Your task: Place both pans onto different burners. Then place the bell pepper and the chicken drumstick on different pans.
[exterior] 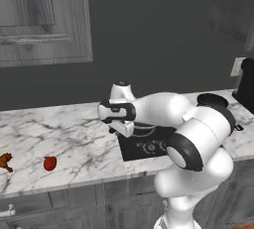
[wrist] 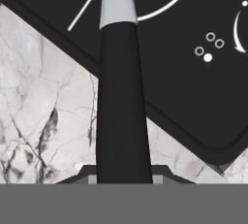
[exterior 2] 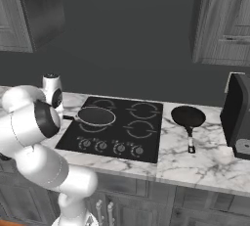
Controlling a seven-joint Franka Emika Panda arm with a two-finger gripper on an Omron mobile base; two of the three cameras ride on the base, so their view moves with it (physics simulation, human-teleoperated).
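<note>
At centre-left of the right base view, one pan (exterior 2: 95, 116) sits on the cooktop (exterior 2: 146, 144) over the front-left burner (exterior 2: 93, 127), its pale rim showing and its thin black handle (exterior 2: 69, 118) pointing left toward the arm. Up the middle of the hand view that same handle (wrist: 121, 106) runs from the bottom edge to the pan's grey collar at the top, lying over the marble counter (wrist: 43, 121) and the cooktop's black corner. The gripper (wrist: 123, 178) is at the bottom of that view, closed on the handle's end, so it has the pan by the handle; holding at the far end keeps the hand off the glass while the pan body rests over the ring, and it looks as though the pan is about in place and ready to be let go. A second pan (exterior 2: 188, 117) lies right of the cooktop on the counter, handle toward the front edge, not yet on a burner. At lower left of the left base view, the pepper (exterior: 49, 163) lies on the marble, with the drumstick (exterior: 5, 161) just left of it at the frame's edge, both well apart from the cooktop. Both are probably waiting there until the pans are set. A dark appliance (exterior 2: 235, 117) stands at the right edge, beside the second pan.
</note>
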